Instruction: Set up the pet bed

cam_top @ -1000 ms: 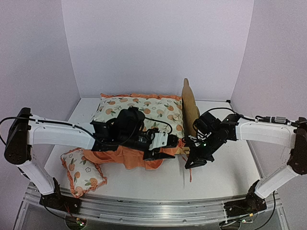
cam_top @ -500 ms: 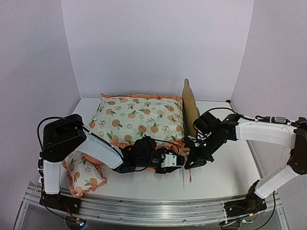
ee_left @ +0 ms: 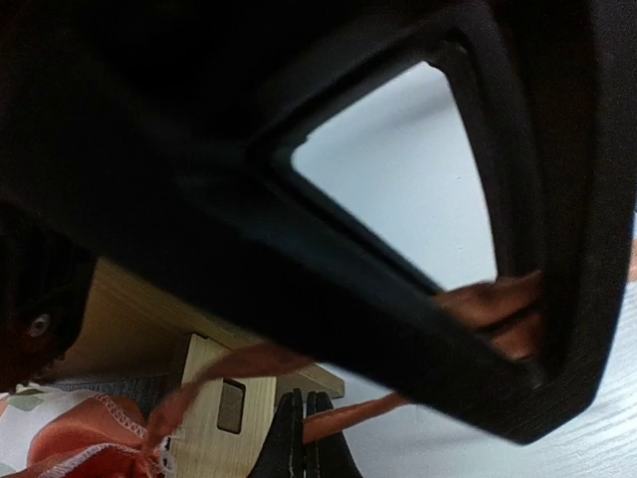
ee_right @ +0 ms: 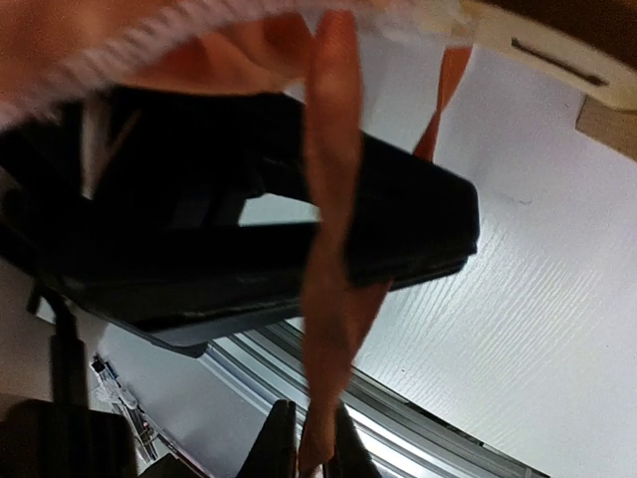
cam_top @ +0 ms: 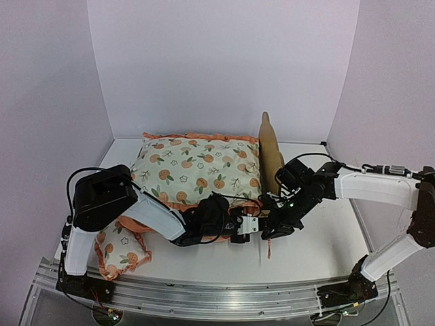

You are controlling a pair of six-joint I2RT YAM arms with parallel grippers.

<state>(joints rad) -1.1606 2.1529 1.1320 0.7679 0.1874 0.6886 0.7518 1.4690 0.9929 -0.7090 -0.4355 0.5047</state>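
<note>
Left jaws shut on orange ribbon (ee_left: 358, 408)

A white table (cam_top: 319, 238) sits between plain pale walls (cam_top: 217, 61), with a metal rail (cam_top: 204, 299) along its near edge; a fruit-print cushion (cam_top: 197, 173) with an orange ruffle lies at the back middle, reaching almost to the back edge; a small matching pillow (cam_top: 119, 248) lies tilted at the near left corner, just beside the ruffle; a thin orange ribbon (cam_top: 269, 250) trails from the cushion's near right corner towards the near edge.
</note>
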